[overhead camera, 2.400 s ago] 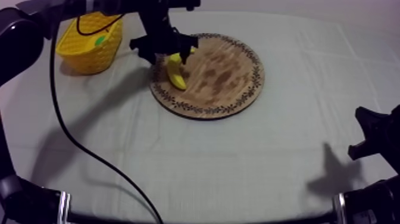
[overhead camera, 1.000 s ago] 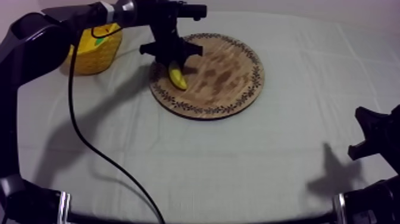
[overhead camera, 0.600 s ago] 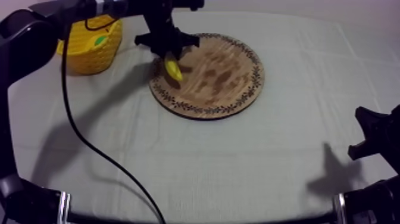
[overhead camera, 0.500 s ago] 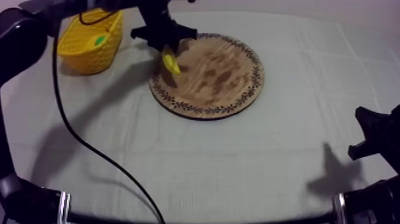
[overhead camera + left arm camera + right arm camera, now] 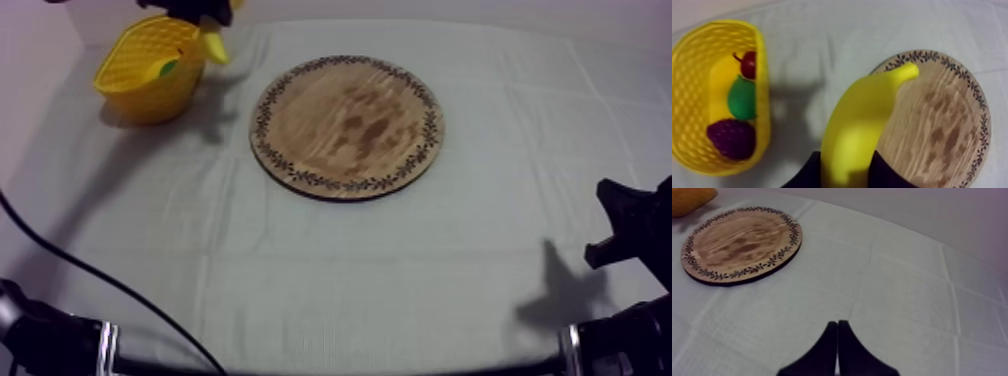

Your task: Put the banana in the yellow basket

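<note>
You have the wooden board (image 5: 346, 127) flat on the cloth, with the yellow basket (image 5: 135, 95) near it. The banana (image 5: 857, 130) hangs off the board by the basket's rim, clenched in the left gripper (image 5: 844, 175). The right gripper (image 5: 837, 324) sits low, fingers pressed together. The basket holds grapes (image 5: 731, 138), a pear (image 5: 742, 97) and 1 small red fruit (image 5: 748, 64).

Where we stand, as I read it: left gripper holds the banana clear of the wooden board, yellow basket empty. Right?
Not quite. The yellow basket is not empty: the left wrist view shows a small red fruit, a pear and a bunch of grapes in it. The left gripper does hold the banana clear of the wooden board.
</note>
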You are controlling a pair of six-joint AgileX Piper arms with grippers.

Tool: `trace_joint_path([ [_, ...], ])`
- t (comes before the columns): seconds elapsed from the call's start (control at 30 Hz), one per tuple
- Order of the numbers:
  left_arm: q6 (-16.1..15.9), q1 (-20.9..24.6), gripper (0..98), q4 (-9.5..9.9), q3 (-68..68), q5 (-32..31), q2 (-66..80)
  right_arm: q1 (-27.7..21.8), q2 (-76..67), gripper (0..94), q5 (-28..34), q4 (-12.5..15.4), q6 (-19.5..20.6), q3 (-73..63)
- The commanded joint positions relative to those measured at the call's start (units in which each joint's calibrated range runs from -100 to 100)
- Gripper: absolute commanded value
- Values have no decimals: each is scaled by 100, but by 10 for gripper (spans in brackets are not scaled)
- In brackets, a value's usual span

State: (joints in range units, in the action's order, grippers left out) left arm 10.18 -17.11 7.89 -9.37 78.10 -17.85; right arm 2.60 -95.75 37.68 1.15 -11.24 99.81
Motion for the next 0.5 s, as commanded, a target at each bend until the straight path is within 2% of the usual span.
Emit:
trace_joint_path([
  [0.0, -142, 170, 241, 11, 153, -2, 624, 0, 0, 3, -1, 0, 3, -3],
  [0.27, -474, 602, 221, 258, 423, 12, 1472, 0, 0, 3, -1, 0, 3, -3],
  [0.47, -565, 900, 216, 427, 128, -8, 1517, 0, 0, 3, -1, 0, 3, -3],
])
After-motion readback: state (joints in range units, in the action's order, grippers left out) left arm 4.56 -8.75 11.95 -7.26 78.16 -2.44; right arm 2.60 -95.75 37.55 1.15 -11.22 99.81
